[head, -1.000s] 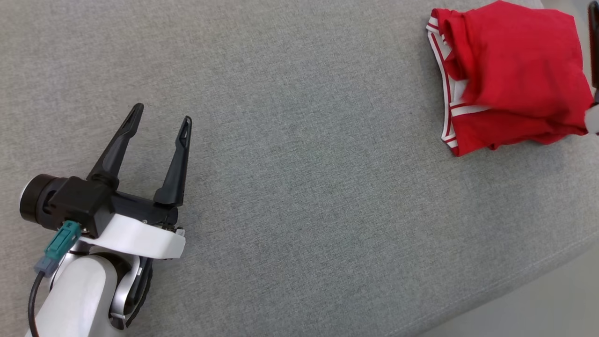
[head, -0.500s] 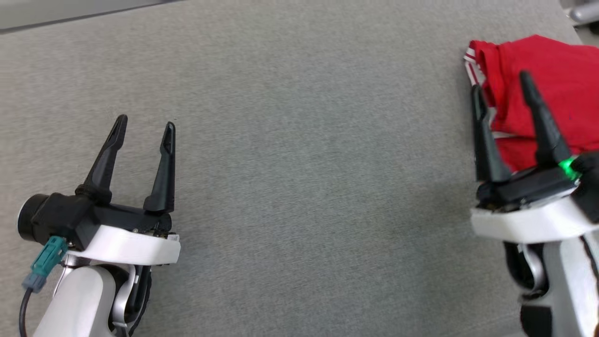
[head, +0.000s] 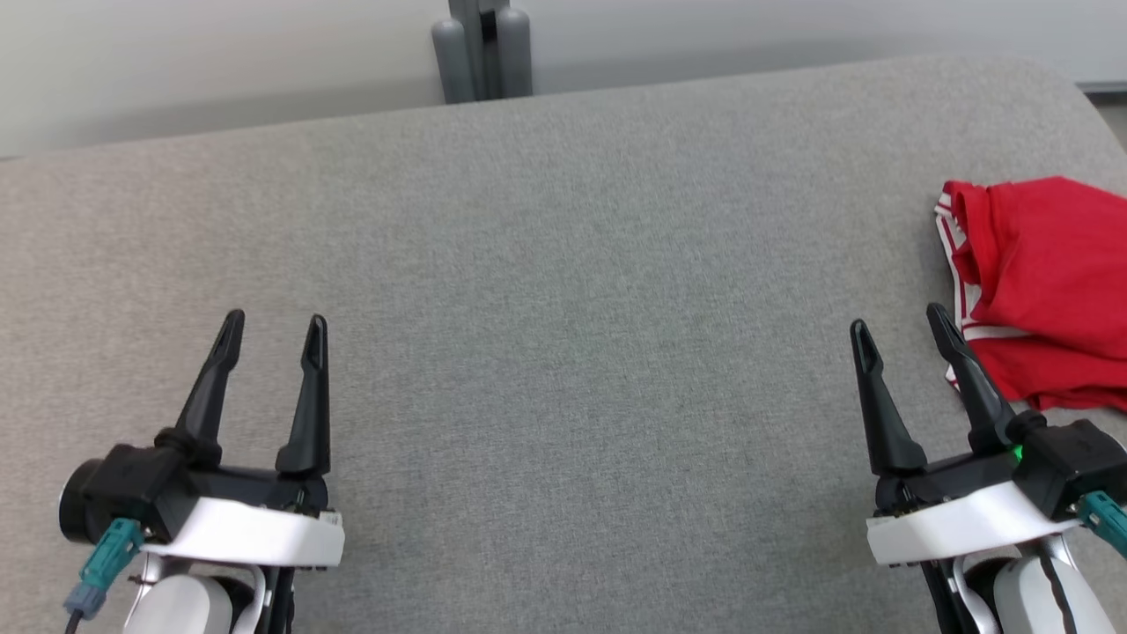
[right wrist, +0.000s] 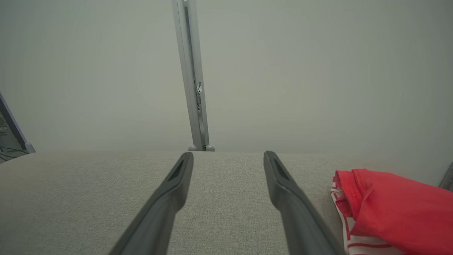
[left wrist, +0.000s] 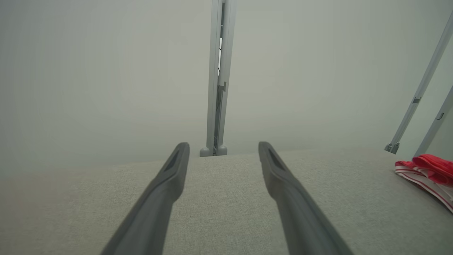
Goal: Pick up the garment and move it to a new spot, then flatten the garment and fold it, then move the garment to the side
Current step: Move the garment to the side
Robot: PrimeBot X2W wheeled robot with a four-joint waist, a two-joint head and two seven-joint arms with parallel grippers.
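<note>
Down at the lower left of the head view, the left claw (head: 275, 319) is released, its two dark fingers spread with nothing between them, over the grey fabric desk (head: 563, 264). At the lower right, the right claw (head: 896, 317) is likewise released and empty. Its outer finger sits near the lower left edge of the garment (head: 1048, 282); contact cannot be told. The garment, red with white striped trim, lies folded in a loose bundle at the right edge, mid-height. Beyond the desk's far edge, top centre, stands a grey post (head: 482, 44).
</note>
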